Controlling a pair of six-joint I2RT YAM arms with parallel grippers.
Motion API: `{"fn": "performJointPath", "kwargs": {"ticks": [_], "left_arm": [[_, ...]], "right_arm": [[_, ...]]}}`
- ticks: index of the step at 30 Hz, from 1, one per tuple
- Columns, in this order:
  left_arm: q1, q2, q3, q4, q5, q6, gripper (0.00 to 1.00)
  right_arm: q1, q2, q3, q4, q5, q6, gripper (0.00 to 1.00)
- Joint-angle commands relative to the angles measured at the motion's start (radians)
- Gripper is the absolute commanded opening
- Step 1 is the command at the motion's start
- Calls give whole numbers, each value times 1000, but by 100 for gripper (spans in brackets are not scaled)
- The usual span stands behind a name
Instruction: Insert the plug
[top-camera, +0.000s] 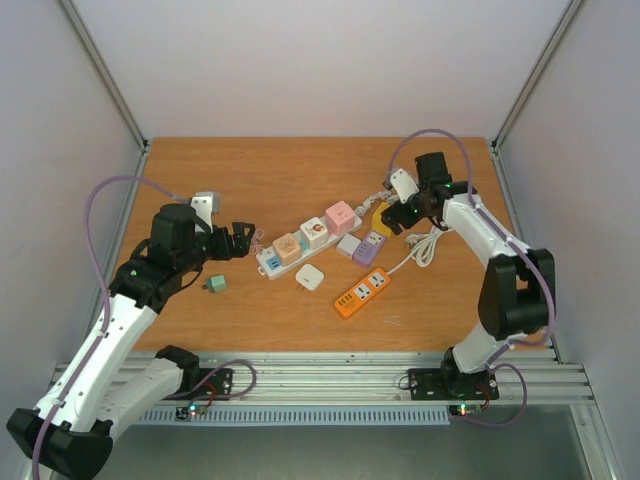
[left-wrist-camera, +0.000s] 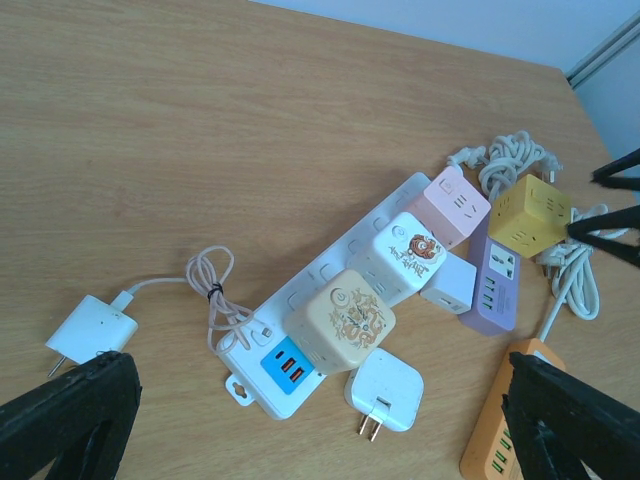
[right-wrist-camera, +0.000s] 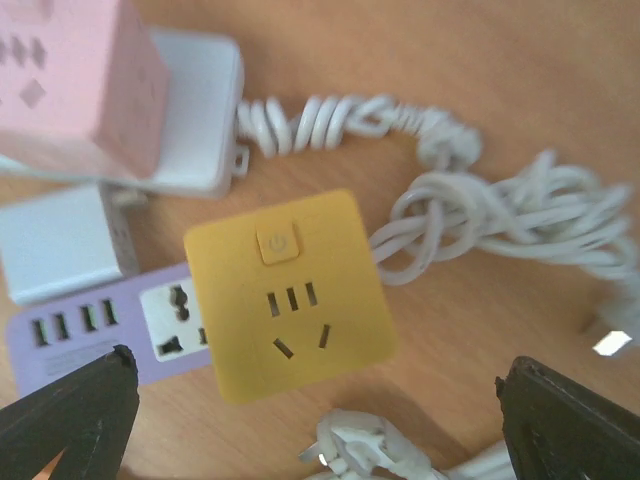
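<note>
A white three-pin plug (right-wrist-camera: 352, 447) on a coiled white cable (right-wrist-camera: 500, 215) lies on the table just below a yellow socket cube (right-wrist-camera: 290, 295), between my right fingers. My right gripper (right-wrist-camera: 315, 425) is open and empty, hovering over the yellow cube (top-camera: 372, 211) and the cable (top-camera: 425, 246). My left gripper (top-camera: 238, 240) is open and empty, hovering left of the white power strip (top-camera: 272, 262). In the left wrist view the strip (left-wrist-camera: 300, 300) carries cream (left-wrist-camera: 340, 320), white (left-wrist-camera: 405, 255) and pink (left-wrist-camera: 455, 205) cubes. A loose white adapter (left-wrist-camera: 383, 392) lies with its prongs sideways between my left fingers.
A purple strip (top-camera: 369, 247) and an orange strip (top-camera: 362, 293) lie right of the white strip. A small green plug (top-camera: 215, 285) lies below my left gripper. A white charger (left-wrist-camera: 90, 332) with a thin cable lies left of the strip's end.
</note>
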Motion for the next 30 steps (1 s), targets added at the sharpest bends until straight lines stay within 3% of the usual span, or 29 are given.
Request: {"fn": "performJointPath", "kwargs": {"ticks": [1, 6, 8, 10, 12, 16, 21, 25, 30], "left_arm": [[8, 0, 5, 21, -1, 14, 99], [13, -4, 7, 19, -9, 14, 99], [14, -9, 6, 21, -15, 14, 99], [16, -14, 6, 21, -22, 14, 100], [16, -20, 6, 20, -29, 15, 99], [17, -36, 3, 21, -46, 16, 99], [20, -39, 3, 23, -48, 19, 99], [22, -38, 3, 24, -47, 20, 99], [26, -37, 3, 25, -45, 22, 100]], "right_arm": [[0, -134, 60, -10, -19, 139, 98], [31, -255, 89, 6, 12, 392, 98], [73, -346, 25, 91, -42, 468, 98], [165, -425, -63, 229, 13, 541, 99], [211, -440, -98, 251, 63, 640, 98], [229, -368, -88, 151, -118, 767, 98], [396, -343, -225, 217, 122, 802, 98], [467, -271, -236, 191, 261, 824, 98], [497, -129, -176, 144, 303, 824, 75]]}}
